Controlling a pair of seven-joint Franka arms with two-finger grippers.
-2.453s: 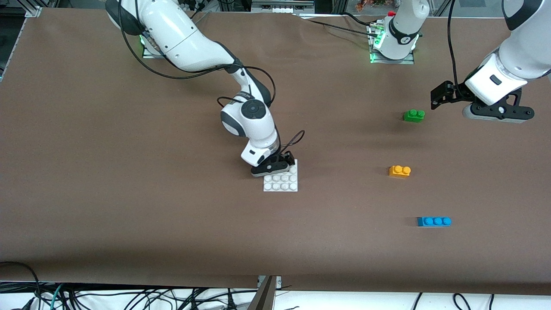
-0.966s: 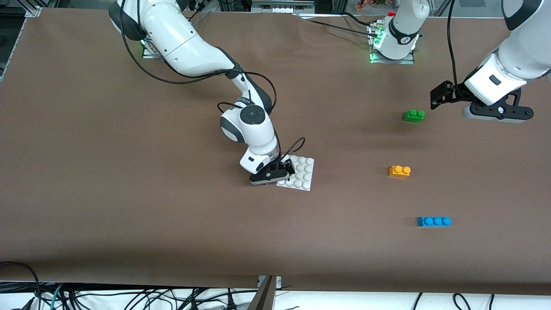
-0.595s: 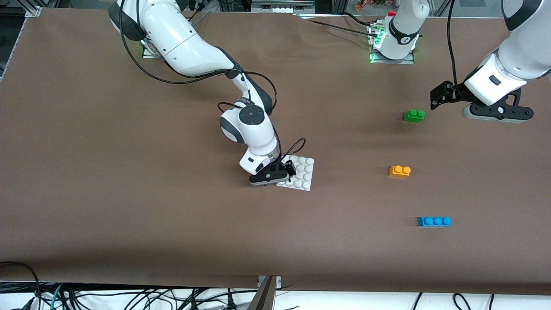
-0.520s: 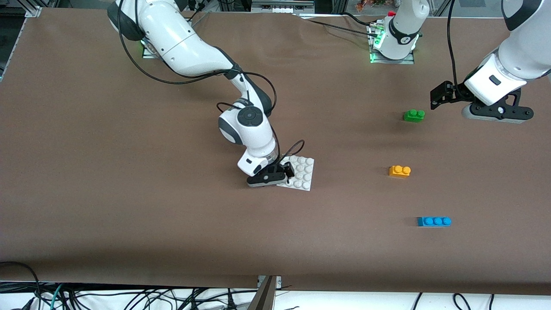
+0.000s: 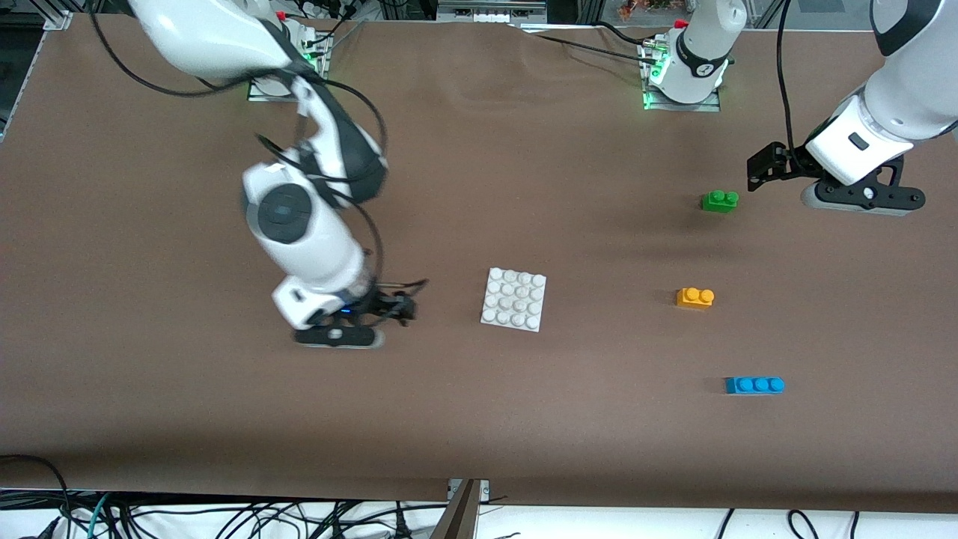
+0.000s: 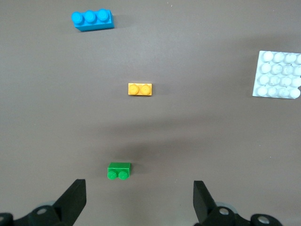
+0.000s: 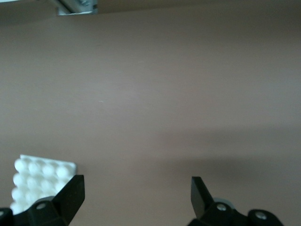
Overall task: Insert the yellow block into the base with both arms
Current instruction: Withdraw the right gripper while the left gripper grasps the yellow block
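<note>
The yellow block (image 5: 695,297) (image 6: 140,89) lies on the brown table toward the left arm's end, two studs up, untouched. The white studded base (image 5: 514,299) (image 6: 279,74) (image 7: 42,181) lies flat mid-table, turned slightly askew. My right gripper (image 5: 338,337) (image 7: 137,183) hangs open and empty over bare table, beside the base toward the right arm's end. My left gripper (image 5: 861,201) (image 6: 138,188) waits open and empty in the air, beside the green brick (image 5: 720,201) (image 6: 119,171) toward the left arm's end.
A blue three-stud brick (image 5: 754,385) (image 6: 92,20) lies nearer the front camera than the yellow block. The green brick lies farther from it. Cables hang below the table's front edge (image 5: 464,494).
My right gripper has left the base and swung away toward the right arm's end of the table. The base stays where it was. The left arm has not moved.
</note>
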